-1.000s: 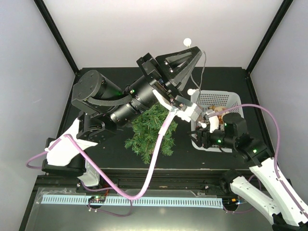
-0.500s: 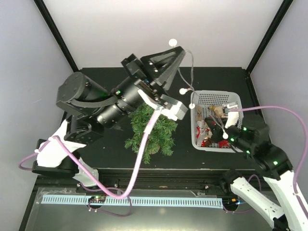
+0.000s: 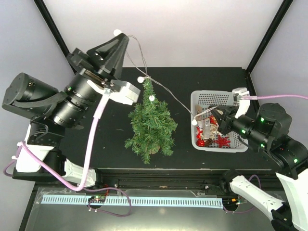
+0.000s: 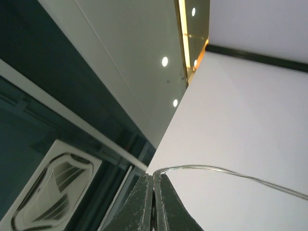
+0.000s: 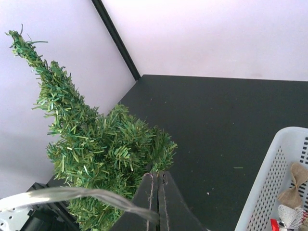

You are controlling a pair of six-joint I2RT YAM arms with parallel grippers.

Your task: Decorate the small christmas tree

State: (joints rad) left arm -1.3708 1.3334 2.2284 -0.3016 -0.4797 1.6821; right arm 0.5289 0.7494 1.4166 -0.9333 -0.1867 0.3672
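Small christmas tree [image 3: 150, 126], likely light, tippy — hold low at trunk. Left gripper [image 4: 154, 178] and right gripper [image 5: 157, 175] pinch one beaded strand [image 5: 72, 191].

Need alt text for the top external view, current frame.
A small christmas tree stands upright at centre while a thin beaded wire runs from the raised left gripper, past the treetop, to the right gripper over a white basket of ornaments.

Thin beaded wire [image 3: 169, 94] from left gripper [image 3: 117, 34], past the tip of the small christmas tree [image 3: 150, 122], toward the white basket [image 3: 215, 92]
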